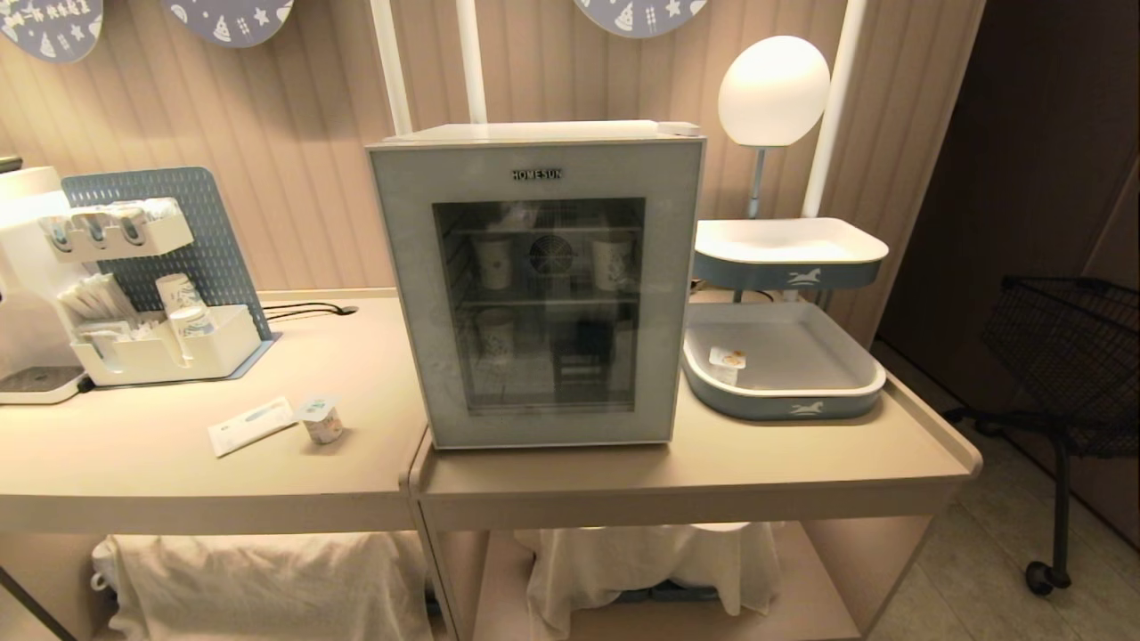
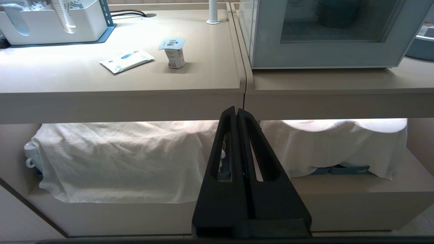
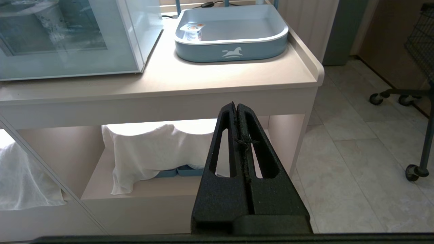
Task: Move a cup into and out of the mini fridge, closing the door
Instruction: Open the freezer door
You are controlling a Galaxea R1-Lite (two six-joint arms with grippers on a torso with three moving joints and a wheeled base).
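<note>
Starting from my left: the cup (image 1: 321, 420) stands upright on the tabletop (image 1: 134, 463), long axis vertical, foil lid up, just beside a flat white packet (image 1: 252, 425) and left of the mini fridge (image 1: 534, 285). My left hand (image 2: 236, 110), clenched and empty, hangs low in front of the tabletop edge, so the cup lies up, ahead and leftward of it. The door (image 1: 405, 294) is closed. My right hand (image 3: 236, 105), also clenched and empty, sits farther off, near the tray (image 3: 234, 51); I judge the left arm nearer.
</note>
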